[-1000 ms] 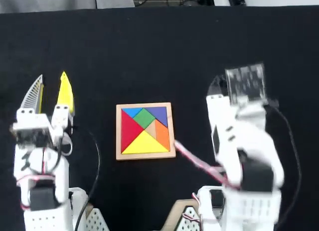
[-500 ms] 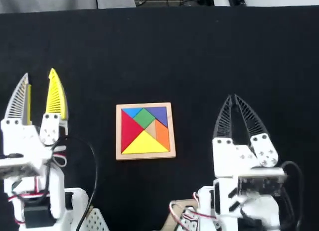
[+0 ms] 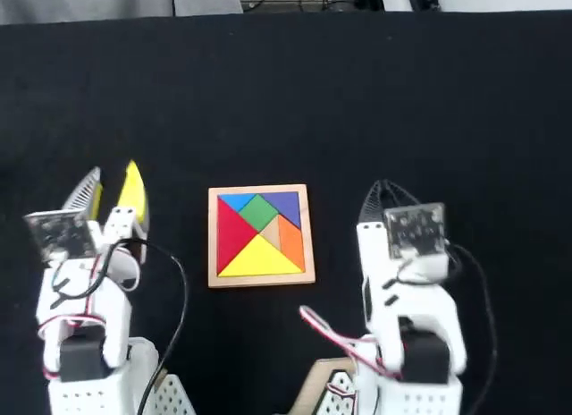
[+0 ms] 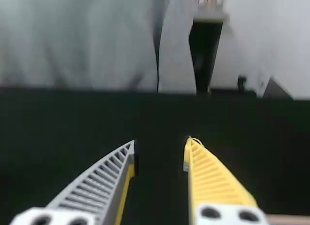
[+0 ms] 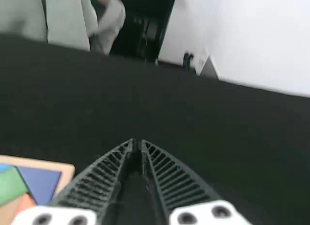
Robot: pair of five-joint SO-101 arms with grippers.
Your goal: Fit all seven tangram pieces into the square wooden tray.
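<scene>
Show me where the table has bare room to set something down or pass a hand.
The widest bare patch of black table lies beyond the wooden tray, up to the far edge. Narrow strips separate the tray from the left gripper and the right gripper. The near edge is crowded with arm bases and cables.

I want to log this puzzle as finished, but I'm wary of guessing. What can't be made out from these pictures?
1. High view: whether the tangram pieces sit flush in the tray; seen from above, too small to tell.
2. Right wrist view: most of the tray, cut off by the picture's edge and a finger of the right gripper.
3. High view: the right gripper's fingers, largely covered by its wrist camera.
</scene>
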